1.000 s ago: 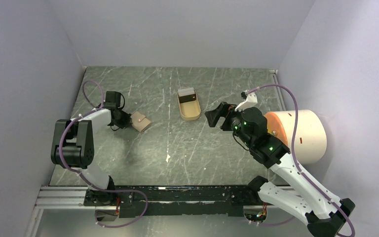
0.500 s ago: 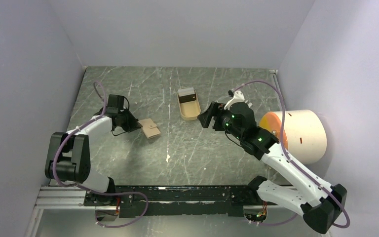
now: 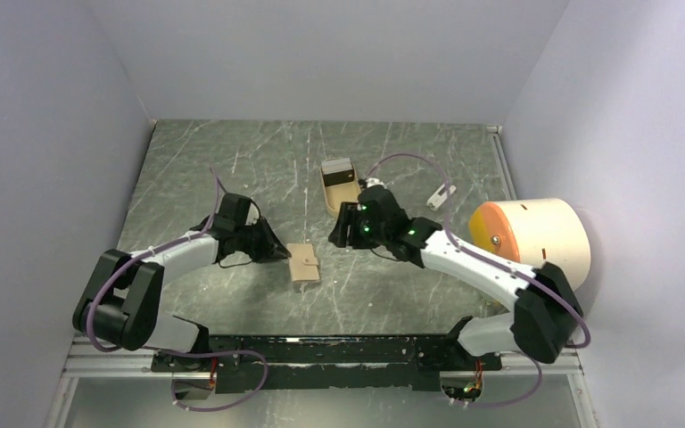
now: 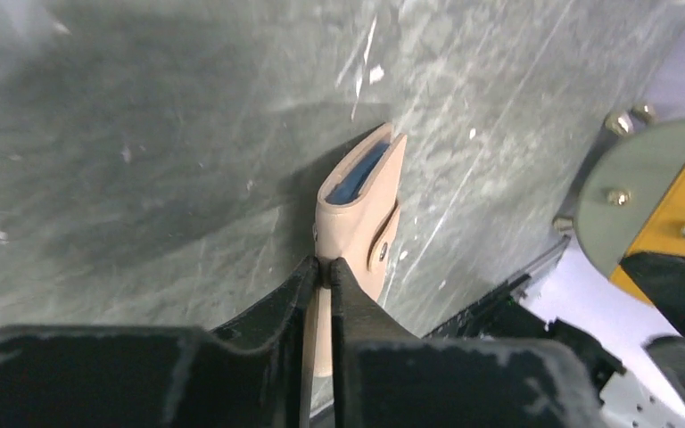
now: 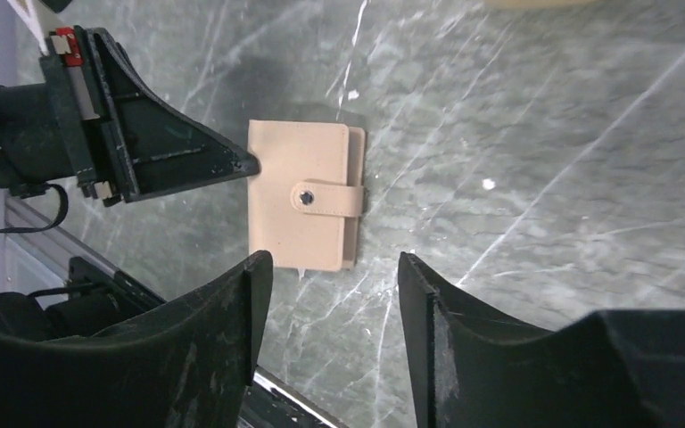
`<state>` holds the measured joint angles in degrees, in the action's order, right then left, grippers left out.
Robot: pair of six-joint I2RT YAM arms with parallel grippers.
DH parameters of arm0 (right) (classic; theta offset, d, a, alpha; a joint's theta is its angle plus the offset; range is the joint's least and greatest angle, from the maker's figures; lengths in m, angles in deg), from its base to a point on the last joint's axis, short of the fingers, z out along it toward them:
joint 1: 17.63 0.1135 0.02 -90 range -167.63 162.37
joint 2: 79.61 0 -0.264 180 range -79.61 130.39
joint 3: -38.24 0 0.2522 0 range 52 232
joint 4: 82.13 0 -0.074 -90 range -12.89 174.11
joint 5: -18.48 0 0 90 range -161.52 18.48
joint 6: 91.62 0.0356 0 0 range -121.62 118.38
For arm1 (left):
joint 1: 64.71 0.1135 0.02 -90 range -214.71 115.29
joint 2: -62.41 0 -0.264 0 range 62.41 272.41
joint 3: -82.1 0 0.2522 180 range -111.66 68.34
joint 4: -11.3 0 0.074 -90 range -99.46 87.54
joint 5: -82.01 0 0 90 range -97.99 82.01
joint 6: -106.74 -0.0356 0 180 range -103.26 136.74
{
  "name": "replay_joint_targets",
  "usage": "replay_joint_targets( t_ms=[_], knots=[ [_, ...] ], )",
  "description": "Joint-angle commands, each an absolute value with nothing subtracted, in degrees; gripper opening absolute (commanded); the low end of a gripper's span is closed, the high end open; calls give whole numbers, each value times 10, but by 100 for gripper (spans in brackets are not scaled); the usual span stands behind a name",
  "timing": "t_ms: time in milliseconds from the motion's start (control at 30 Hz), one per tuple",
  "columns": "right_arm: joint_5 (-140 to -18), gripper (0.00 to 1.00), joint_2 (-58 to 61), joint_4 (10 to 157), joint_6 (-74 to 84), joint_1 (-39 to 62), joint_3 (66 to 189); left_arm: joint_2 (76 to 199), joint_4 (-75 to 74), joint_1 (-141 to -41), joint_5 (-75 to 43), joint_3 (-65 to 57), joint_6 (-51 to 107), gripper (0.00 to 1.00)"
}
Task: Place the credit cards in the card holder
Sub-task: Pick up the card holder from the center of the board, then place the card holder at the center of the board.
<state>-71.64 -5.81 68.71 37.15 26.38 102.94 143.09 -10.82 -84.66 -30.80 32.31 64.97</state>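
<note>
Top view: card holder (image 3: 303,263) dragged from 9 o'clock to the middle within the last second, now at 7 o'clock of the tray (image 3: 342,209) keeping the credit cards (image 3: 339,169). Right gripper (image 3: 339,234) brought beside it, likely to open it.

Left wrist: left gripper (image 4: 325,267) clenched on the near flap; long axis toward 1 o'clock, blue mouth far.

Right wrist: right gripper (image 5: 332,263) parted, empty, just above; closing tab (image 5: 328,198) pointing to 3 o'clock.

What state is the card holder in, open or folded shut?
Folded shut: the card holder has its halves together, the closing tab snapped across the free edge; the left pincer grips its other edge.
</note>
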Motion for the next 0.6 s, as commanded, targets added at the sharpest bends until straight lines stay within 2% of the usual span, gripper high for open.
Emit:
replay_joint_targets(
  t_ms=[0, 133, 233, 300, 367, 433, 567],
  knots=[
    [-716, 55, 7, 711, 389, 302, 1067, 1430, -26, -855, -390, 356, 667, 17],
    [-697, 47, 58, 712, 403, 334, 1094, 1415, -14, -855, -404, 372, 666, 30],
    [-681, 43, 94, 707, 413, 357, 1120, 1385, -43, -853, -372, 364, 652, 41],
    [-669, 40, 117, 696, 419, 368, 1136, 1351, -81, -853, -330, 352, 638, 58],
    [-653, 37, 137, 679, 423, 377, 1152, 1308, -138, -852, -276, 336, 619, 65],
    [-643, 35, 156, 665, 423, 384, 1166, 1265, -194, -853, -219, 312, 605, 80],
    [-615, 33, 194, 629, 421, 398, 1201, 1178, -293, -853, -85, 256, 588, 93]
  ],
)
